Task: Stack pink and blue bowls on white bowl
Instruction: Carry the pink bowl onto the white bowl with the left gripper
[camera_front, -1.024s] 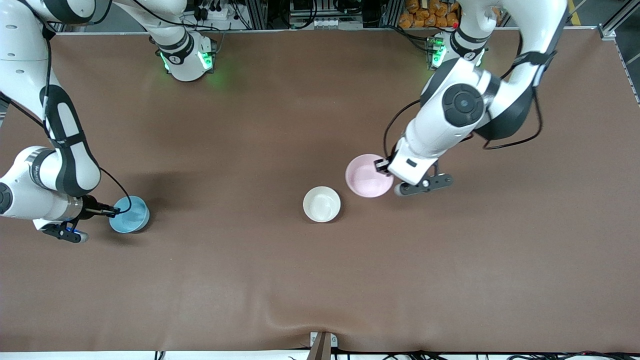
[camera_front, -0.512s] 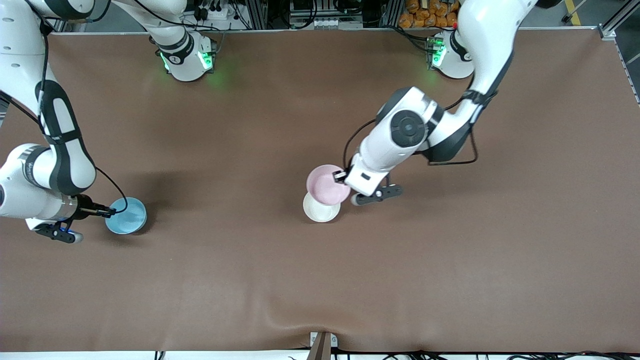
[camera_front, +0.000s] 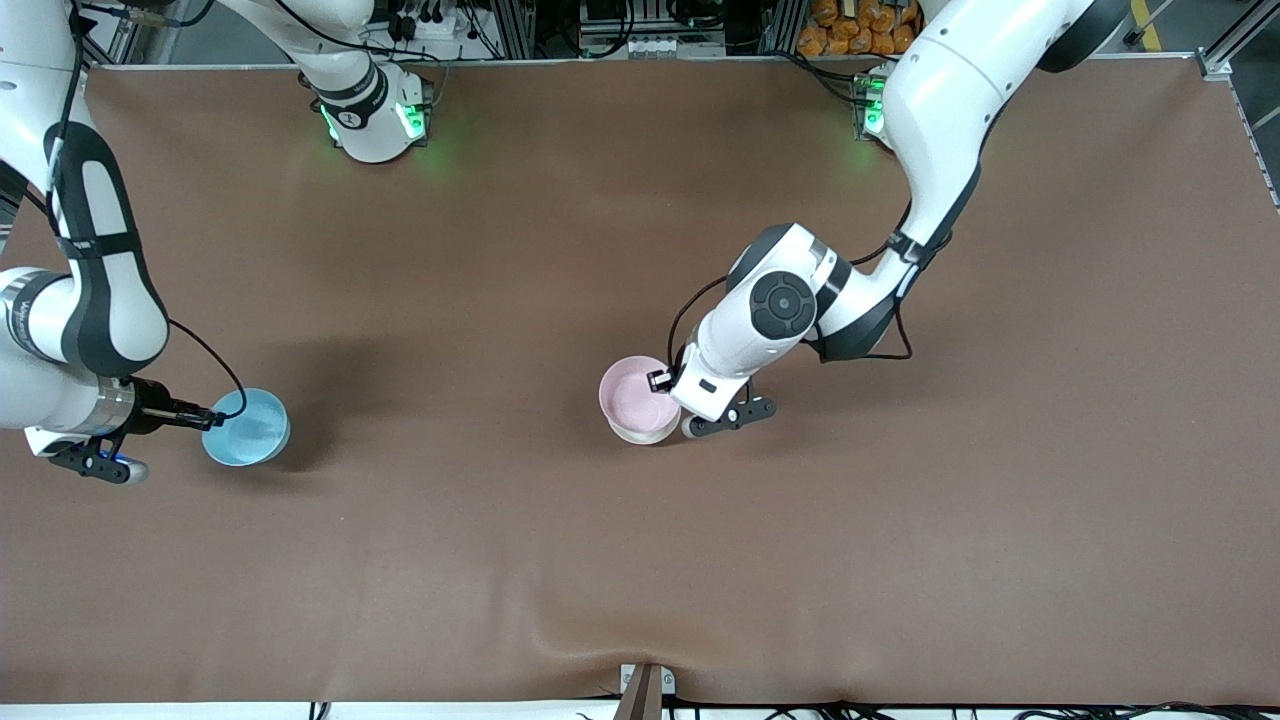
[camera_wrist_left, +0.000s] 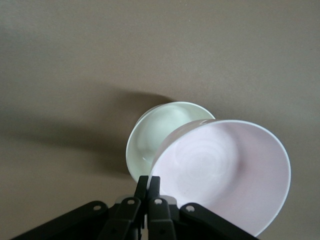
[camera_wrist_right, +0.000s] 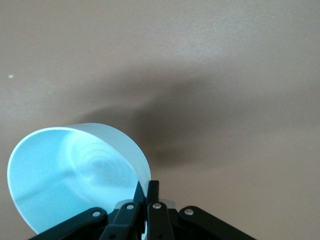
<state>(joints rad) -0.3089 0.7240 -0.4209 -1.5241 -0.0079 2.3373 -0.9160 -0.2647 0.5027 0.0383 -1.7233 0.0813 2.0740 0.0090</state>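
My left gripper (camera_front: 662, 381) is shut on the rim of the pink bowl (camera_front: 634, 395) and holds it just over the white bowl (camera_front: 640, 434), whose edge shows under it at the table's middle. In the left wrist view the pink bowl (camera_wrist_left: 225, 175) hangs tilted over the white bowl (camera_wrist_left: 155, 131), with my left gripper (camera_wrist_left: 148, 181) pinching its rim. My right gripper (camera_front: 208, 417) is shut on the rim of the blue bowl (camera_front: 247, 427) at the right arm's end of the table, holding it above the table. The right wrist view shows the blue bowl (camera_wrist_right: 75, 175) tilted in my right gripper (camera_wrist_right: 147, 186).
The brown table mat (camera_front: 640, 560) has a raised wrinkle near its front edge. A small metal bracket (camera_front: 645, 685) sits at the front edge. The arms' bases (camera_front: 370, 115) stand along the table's back edge.
My left gripper has carried the pink bowl from beside the white bowl to directly over it and lower. My right gripper has lifted the blue bowl slightly and drifted toward the right arm's end.
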